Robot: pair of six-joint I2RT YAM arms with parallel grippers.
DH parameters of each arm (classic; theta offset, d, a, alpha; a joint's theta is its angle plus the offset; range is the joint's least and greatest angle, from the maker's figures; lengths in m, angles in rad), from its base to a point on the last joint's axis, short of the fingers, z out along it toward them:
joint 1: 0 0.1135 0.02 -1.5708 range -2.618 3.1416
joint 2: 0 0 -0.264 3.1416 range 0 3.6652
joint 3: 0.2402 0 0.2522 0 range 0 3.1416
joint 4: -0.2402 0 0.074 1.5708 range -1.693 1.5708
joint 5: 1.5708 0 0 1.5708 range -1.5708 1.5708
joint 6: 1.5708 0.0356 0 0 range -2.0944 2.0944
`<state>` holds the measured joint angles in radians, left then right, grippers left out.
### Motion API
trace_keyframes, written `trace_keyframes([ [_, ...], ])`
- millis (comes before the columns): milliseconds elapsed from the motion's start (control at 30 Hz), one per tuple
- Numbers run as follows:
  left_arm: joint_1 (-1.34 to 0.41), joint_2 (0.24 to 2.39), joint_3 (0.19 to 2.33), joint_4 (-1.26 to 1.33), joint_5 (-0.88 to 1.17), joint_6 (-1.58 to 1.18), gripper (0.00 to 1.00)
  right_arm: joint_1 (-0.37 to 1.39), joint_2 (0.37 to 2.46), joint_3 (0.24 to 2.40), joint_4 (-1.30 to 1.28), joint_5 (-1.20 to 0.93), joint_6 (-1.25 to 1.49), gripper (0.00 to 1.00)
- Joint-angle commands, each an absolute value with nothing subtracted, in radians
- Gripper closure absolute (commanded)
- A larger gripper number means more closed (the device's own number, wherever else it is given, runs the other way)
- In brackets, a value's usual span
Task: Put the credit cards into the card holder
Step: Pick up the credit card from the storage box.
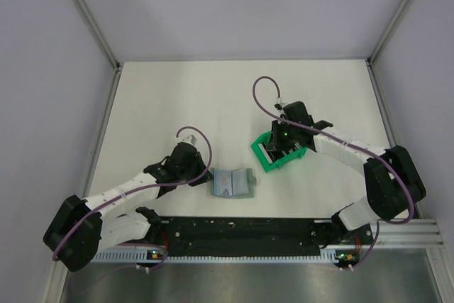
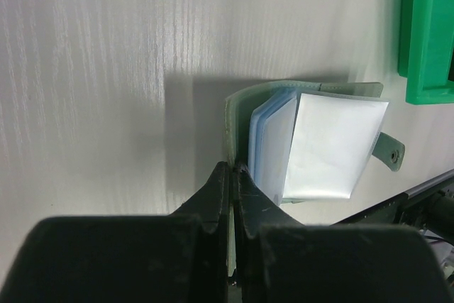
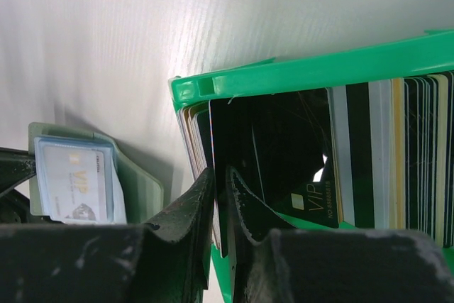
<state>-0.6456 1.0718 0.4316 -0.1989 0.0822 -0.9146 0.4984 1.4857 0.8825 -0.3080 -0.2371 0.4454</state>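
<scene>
Left fingers (image 2: 213, 200) on holder (image 2: 237, 115), white table (image 1: 213, 97)

There is one card holder (image 1: 232, 183) and one green bin (image 1: 268, 166). The credit cards (image 3: 418, 154) in the bin number more than ten, too overlapped to count exactly. One sleeved card (image 3: 74, 182) shows in the holder.

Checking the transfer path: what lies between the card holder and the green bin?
Nothing: between the card holder and the green bin only bare table shows, in the top view.
</scene>
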Motion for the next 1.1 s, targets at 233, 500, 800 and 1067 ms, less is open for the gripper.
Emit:
trace_keyframes([
  [233, -0.638, 1.078, 0.453, -0.149, 0.089, -0.911, 1.0, 0.472, 1.471, 0.9, -0.321, -0.192, 0.402, 0.89],
  [500, -0.637, 1.089, 0.457, -0.146, 0.094, -0.908, 1.0, 0.472, 1.519, 0.904, -0.331, -0.195, 0.374, 0.87],
  [800, -0.634, 1.095, 0.456, -0.14, 0.097, -0.908, 1.0, 0.474, 1.523, 0.908, -0.336, -0.206, 0.364, 0.86],
  [1067, -0.634, 1.095, 0.456, -0.14, 0.1, -0.904, 1.0, 0.474, 1.514, 0.914, -0.339, -0.21, 0.353, 1.0],
])
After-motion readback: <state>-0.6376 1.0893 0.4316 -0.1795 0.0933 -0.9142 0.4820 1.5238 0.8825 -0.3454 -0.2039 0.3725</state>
